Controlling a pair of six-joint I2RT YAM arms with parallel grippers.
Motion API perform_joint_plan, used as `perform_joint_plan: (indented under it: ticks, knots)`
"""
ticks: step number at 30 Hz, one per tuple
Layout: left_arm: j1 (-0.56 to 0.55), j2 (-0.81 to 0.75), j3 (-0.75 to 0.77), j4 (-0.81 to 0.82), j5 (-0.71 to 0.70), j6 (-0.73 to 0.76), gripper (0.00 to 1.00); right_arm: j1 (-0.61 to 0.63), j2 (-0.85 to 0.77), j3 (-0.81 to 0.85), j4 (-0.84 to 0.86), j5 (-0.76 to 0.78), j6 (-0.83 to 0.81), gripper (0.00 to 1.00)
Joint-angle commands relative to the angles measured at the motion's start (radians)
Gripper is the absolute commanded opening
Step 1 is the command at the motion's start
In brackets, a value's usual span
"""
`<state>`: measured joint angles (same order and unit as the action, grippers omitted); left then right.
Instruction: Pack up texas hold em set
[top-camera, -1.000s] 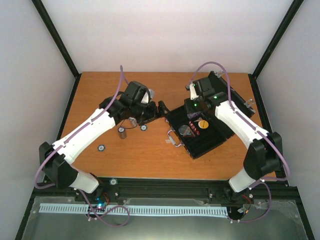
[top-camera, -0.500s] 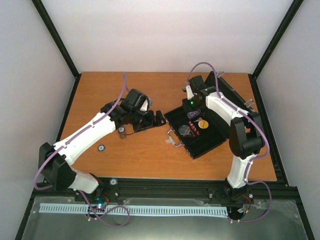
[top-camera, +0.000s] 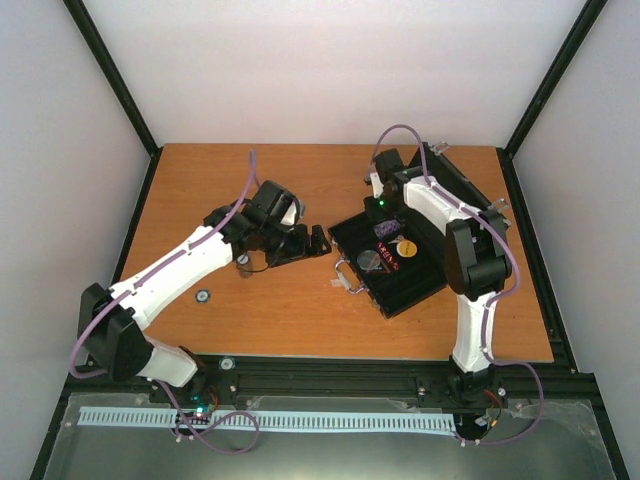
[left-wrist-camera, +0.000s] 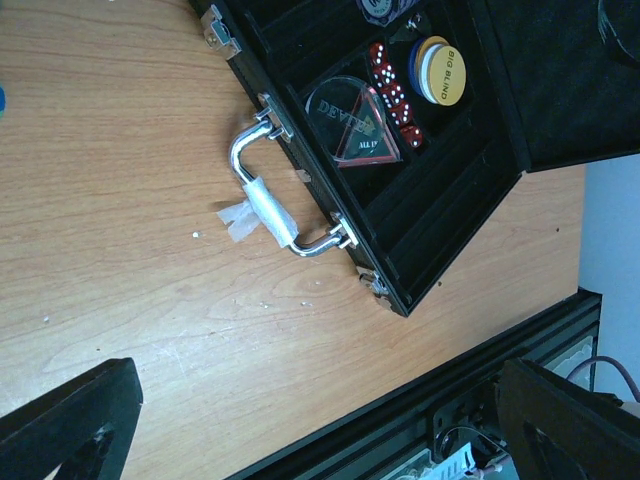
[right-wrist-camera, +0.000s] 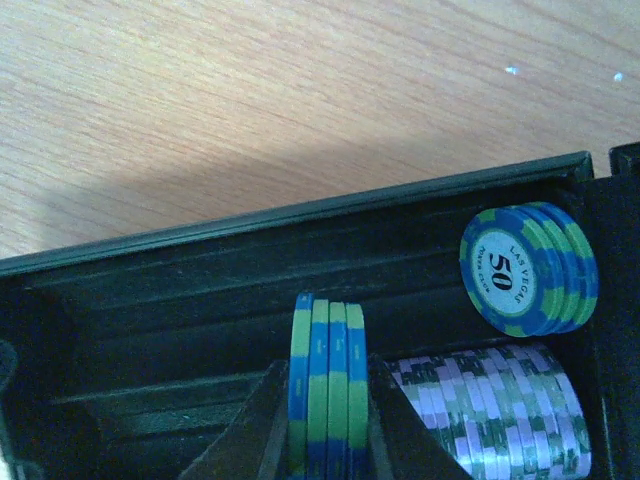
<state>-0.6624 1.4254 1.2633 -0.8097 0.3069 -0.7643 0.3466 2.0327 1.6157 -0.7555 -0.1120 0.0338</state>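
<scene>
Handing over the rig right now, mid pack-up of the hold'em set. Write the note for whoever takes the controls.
Left gripper: open, empty, above the table near the handle of the case.
Right gripper: shut on four blue-green chips, held on edge inside the open case.
Done: 50 chips, purple chips, dice, dealer button and big blind disc are in the case.
Left: release the held chips, fetch the small chip stack and lone chip off the table, shut the case.

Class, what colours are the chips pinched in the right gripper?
The chips are blue and green striped; the right wrist view shows them best.
</scene>
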Motion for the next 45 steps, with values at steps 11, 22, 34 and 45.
perform_joint_plan:
  ticks: [11, 22, 34, 45]
  knots:
    - [0.007, 0.03, -0.001, 0.021, 0.02, 0.011, 1.0, -0.032, 0.112, 0.124, -0.045, 0.065, -0.057, 0.03]
    - [0.006, 0.052, 0.002, 0.018, 0.034, 0.016, 1.0, -0.048, 0.186, 0.176, -0.071, 0.072, -0.079, 0.03]
    - [0.007, 0.069, 0.011, 0.009, 0.041, 0.024, 1.0, -0.058, 0.244, 0.215, -0.107, 0.098, -0.068, 0.1]
    - [0.011, 0.057, -0.002, 0.023, 0.043, 0.001, 1.0, -0.059, 0.182, 0.204, -0.103, 0.099, -0.054, 0.29]
